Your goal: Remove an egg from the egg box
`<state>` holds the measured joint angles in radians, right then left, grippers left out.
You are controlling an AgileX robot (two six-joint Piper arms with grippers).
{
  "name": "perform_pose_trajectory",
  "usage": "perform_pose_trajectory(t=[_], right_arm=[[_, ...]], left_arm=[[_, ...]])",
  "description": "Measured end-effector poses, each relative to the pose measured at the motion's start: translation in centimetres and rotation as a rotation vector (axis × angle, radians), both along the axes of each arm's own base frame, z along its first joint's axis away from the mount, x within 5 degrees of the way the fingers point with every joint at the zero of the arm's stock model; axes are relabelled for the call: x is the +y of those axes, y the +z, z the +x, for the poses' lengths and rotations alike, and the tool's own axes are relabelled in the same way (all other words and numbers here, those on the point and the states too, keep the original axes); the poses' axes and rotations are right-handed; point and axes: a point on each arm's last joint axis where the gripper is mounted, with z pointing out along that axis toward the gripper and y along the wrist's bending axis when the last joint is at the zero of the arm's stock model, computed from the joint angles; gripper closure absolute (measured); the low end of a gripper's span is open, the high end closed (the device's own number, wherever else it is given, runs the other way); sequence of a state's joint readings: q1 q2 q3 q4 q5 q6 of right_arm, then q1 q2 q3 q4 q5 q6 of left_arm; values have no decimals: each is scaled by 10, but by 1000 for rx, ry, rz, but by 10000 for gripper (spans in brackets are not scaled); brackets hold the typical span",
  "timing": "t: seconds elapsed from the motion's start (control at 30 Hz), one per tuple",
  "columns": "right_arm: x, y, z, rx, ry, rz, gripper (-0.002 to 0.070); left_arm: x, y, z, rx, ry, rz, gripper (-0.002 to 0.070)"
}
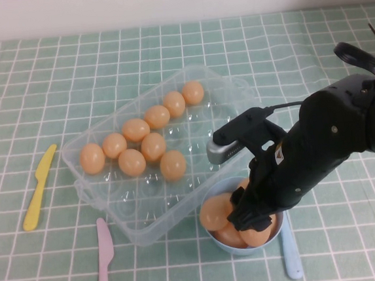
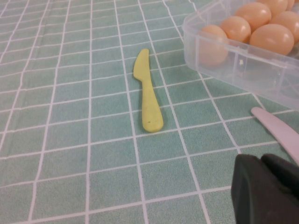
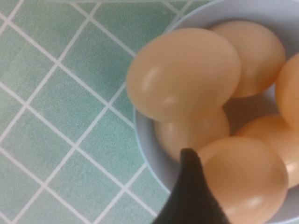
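The clear plastic egg box (image 1: 118,209) lies open at the table's middle, with several orange-tan eggs (image 1: 153,145) in its far rows and its near dimples bare. My right gripper (image 1: 246,214) is down in a small light-blue bowl (image 1: 249,250) just right of the box's near corner. Several more eggs fill that bowl. In the right wrist view one egg (image 3: 247,182) lies right against the gripper's dark tip, resting on the others below a bigger egg (image 3: 184,72). My left gripper (image 2: 259,161) is shut and empty, low over the cloth at the near left.
A yellow plastic knife (image 1: 39,186) lies left of the box, a pink one (image 1: 104,259) in front of it, and a pale blue one (image 1: 290,253) right of the bowl. A green checked cloth covers the table. The box's corner (image 2: 243,70) shows in the left wrist view.
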<state>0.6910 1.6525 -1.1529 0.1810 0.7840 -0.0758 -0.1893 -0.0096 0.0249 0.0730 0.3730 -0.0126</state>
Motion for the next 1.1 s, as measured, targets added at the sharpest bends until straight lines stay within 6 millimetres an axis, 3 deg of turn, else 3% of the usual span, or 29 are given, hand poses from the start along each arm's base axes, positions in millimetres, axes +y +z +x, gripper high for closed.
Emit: perform_pose_trajectory(t=[0.17, 0.4, 0.5, 0.63, 0.7, 0.8, 1.1], right_arm=[[-2, 5, -3, -1, 3, 2, 238], [-14, 42, -18, -63, 9, 56, 256], [-23, 63, -32, -70, 13, 87, 345], [-32, 78, -49, -18, 23, 105, 563], [-36, 81, -56, 15, 31, 97, 636], [-41, 84, -63, 45, 42, 82, 675], [-56, 99, -82, 59, 89, 52, 691]], left_arm=[[0, 0, 0, 0, 0, 0, 679], [0, 0, 0, 0, 0, 0, 679], [0, 0, 0, 0, 0, 0, 679], [0, 0, 0, 0, 0, 0, 679], [0, 0, 0, 0, 0, 0, 680], [0, 0, 0, 0, 0, 0, 680], [0, 0, 0, 0, 0, 0, 680]])
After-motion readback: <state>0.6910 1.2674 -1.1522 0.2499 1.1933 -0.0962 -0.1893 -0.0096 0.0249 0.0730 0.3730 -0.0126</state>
